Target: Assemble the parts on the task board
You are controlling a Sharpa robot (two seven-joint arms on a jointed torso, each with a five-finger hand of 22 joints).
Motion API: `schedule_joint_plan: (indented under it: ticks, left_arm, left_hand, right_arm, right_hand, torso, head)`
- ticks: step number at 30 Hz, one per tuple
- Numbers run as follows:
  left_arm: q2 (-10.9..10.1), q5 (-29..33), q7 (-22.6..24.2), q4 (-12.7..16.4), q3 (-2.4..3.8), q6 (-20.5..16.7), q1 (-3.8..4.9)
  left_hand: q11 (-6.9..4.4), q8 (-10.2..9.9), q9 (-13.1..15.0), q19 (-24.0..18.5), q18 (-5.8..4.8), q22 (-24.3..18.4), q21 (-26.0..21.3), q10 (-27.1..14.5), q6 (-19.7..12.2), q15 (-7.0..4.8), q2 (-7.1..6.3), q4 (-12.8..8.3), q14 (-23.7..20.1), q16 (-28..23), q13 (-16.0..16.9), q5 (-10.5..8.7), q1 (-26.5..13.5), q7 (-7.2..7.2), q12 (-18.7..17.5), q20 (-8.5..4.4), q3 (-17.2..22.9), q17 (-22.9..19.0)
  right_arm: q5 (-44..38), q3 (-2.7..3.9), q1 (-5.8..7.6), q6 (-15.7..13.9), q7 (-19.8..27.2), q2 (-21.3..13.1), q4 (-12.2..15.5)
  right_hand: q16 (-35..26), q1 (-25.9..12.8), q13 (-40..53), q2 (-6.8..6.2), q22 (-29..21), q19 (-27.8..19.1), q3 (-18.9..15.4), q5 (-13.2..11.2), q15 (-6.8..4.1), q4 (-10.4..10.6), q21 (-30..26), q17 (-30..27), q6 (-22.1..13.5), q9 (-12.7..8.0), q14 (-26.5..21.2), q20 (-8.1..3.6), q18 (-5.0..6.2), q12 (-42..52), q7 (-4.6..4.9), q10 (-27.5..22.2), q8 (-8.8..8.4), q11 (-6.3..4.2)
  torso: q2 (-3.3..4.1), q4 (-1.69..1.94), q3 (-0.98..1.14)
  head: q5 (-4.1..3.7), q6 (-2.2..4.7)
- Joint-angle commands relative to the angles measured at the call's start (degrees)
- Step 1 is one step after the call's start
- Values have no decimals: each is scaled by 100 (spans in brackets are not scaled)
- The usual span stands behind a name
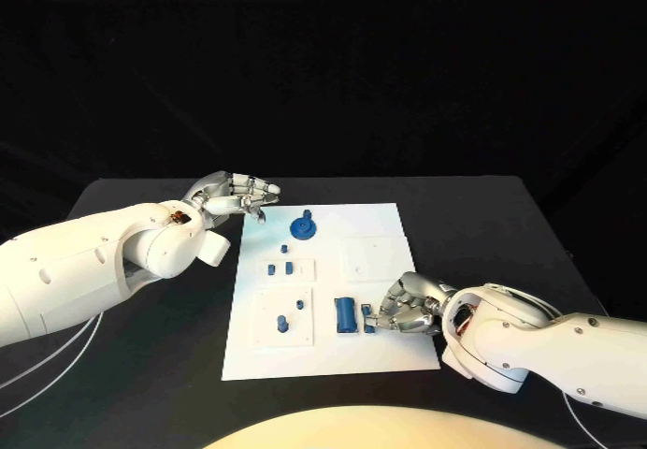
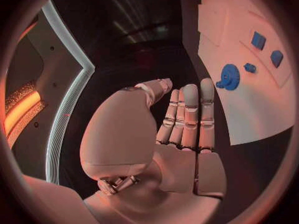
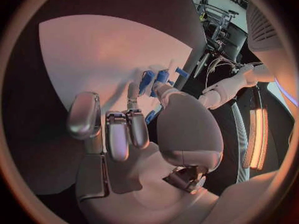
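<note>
At lower centre of the task board (image 1: 378, 234), one small blue part meets the right hand (image 1: 405, 307)'s curled fingers, grip unclear; left hand (image 1: 237, 197) open, empty.

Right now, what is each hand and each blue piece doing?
Left hand: holds nothing, fingers straight, at the board's far left corner.
Right hand: fingers curled, at the small blue piece just right of the cylinder; whether it grips it I cannot tell.
Gear: lying flat on the board, untouched.
Cylinder: lying on the board beside the right hand.
Board: flat on the table.
</note>
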Motion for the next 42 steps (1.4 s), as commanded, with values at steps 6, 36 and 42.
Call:
schedule_joint_plan:
  ticks: [6, 36, 42]
  left_arm:
    - [3, 3, 21, 18, 4, 1, 3]
    - [15, 3, 22, 18, 3, 19, 3]
    - [14, 3, 24, 20, 3, 18, 3]
  left_hand:
    - [-1, 18, -5, 20, 85, -5, -21, -52, -43, 14, -7, 42, -33, 28, -5, 3, -55, -3, 25, 25, -1, -7]
    - [-1, 27, -5, 24, 86, -16, -36, -62, -45, 15, -10, 55, -36, 32, -10, 4, -57, -4, 35, 28, 1, -11]
    - [-1, 27, -5, 24, 86, -16, -36, -62, -45, 15, -10, 55, -36, 32, -10, 4, -57, -4, 35, 28, 1, -11]
  right_arm:
    - [330, -1, -1, 492, 385, -151, 120]
    - [204, 2, -1, 389, 245, 93, -252]
    - [152, 2, -1, 521, 201, 152, -341]
  right_hand:
    - [22, 121, 734, -7, 263, -8, -61, -11, -26, -5, -34, 929, -22, 0, 498, 4, -98, -54, 18, 124, -2, -29]
    - [21, 356, 747, 135, 265, -10, -103, 0, -17, 18, -63, 930, -29, -11, 498, 13, -96, -56, 30, 125, -4, -17]
    - [18, 471, 745, 181, 259, -14, -101, 2, -19, -17, -91, 923, -38, -15, 497, 13, -91, -63, 23, 123, -8, -22]
  torso:
    - [0, 1, 3]
    - [3, 6, -3]
    - [0, 7, -4]
  head:
    - [-10, 3]
    - [-11, -17]
    - [-4, -18]
